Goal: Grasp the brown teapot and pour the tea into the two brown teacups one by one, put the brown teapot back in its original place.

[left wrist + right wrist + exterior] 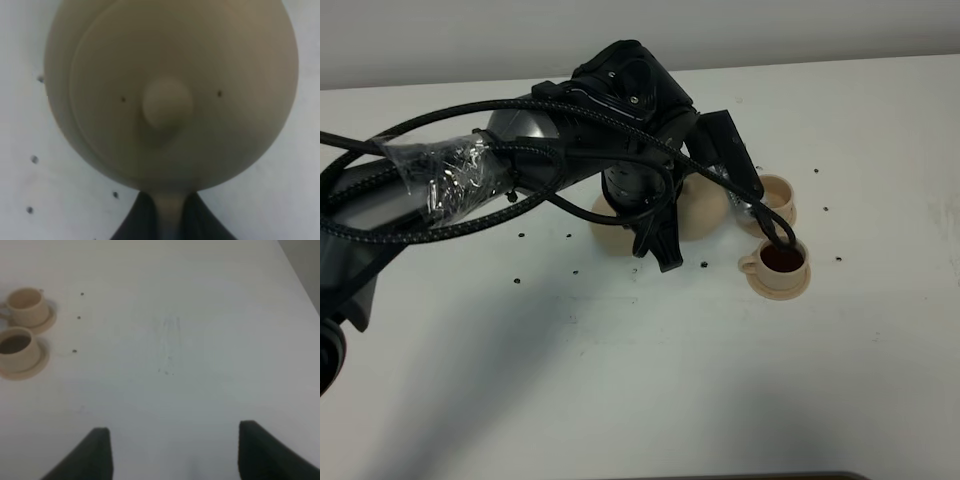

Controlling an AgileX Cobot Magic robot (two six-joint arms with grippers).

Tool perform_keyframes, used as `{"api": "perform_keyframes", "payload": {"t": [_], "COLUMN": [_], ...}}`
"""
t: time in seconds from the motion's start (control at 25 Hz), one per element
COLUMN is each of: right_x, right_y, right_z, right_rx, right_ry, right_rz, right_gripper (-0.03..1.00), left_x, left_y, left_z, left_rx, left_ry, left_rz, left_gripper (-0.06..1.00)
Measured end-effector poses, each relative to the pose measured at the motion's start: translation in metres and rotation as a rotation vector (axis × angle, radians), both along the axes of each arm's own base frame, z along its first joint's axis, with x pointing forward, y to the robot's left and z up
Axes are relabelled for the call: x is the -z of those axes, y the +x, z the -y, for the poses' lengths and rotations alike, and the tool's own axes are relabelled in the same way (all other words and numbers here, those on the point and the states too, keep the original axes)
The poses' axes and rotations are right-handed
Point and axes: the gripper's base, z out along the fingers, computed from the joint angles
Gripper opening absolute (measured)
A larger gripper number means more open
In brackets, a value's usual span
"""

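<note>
The brown teapot (707, 208) is next to the two brown teacups, mostly hidden under my left arm. In the left wrist view its lid and knob (167, 102) fill the frame. My left gripper (665, 238) is shut on the teapot's handle (170, 220), which sits between the dark fingers (132, 222). The near teacup (783, 262) on its saucer holds dark tea. The far teacup (776, 198) looks pale inside in the right wrist view (25, 302). The wide saucer (613, 236) lies left of the teapot, partly covered. My right gripper (172, 455) is open and empty over bare table.
The white table (620, 380) carries small dark specks around the saucers. My left arm and its black cables (520, 160) stretch from the left edge across the middle. The near teacup also shows in the right wrist view (17, 347).
</note>
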Motion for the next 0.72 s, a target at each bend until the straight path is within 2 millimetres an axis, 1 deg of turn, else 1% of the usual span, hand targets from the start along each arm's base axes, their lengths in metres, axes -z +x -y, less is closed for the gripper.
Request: {"api": "perform_keyframes", "payload": {"t": [0.2, 0.36, 0.6, 0.64, 0.72], "right_x": [0.000, 0.000, 0.000, 0.000, 0.000], "right_y": [0.000, 0.000, 0.000, 0.000, 0.000], "right_z": [0.000, 0.000, 0.000, 0.000, 0.000], "right_rx": [0.001, 0.001, 0.000, 0.000, 0.000], "right_ry": [0.001, 0.001, 0.000, 0.000, 0.000], "right_rz": [0.000, 0.000, 0.000, 0.000, 0.000], "right_gripper": [0.52, 0.52, 0.52, 0.52, 0.52], "left_x": [-0.004, -0.003, 0.015, 0.016, 0.023], "left_y": [0.021, 0.042, 0.067, 0.070, 0.075], "left_z": [-0.005, -0.002, 0.012, 0.014, 0.017], "left_rx": [0.070, 0.141, 0.279, 0.309, 0.374], "left_ry": [-0.056, -0.025, 0.090, 0.104, 0.150], "left_rz": [0.101, 0.185, 0.285, 0.306, 0.327], "left_gripper": [0.13, 0.13, 0.13, 0.13, 0.13]}}
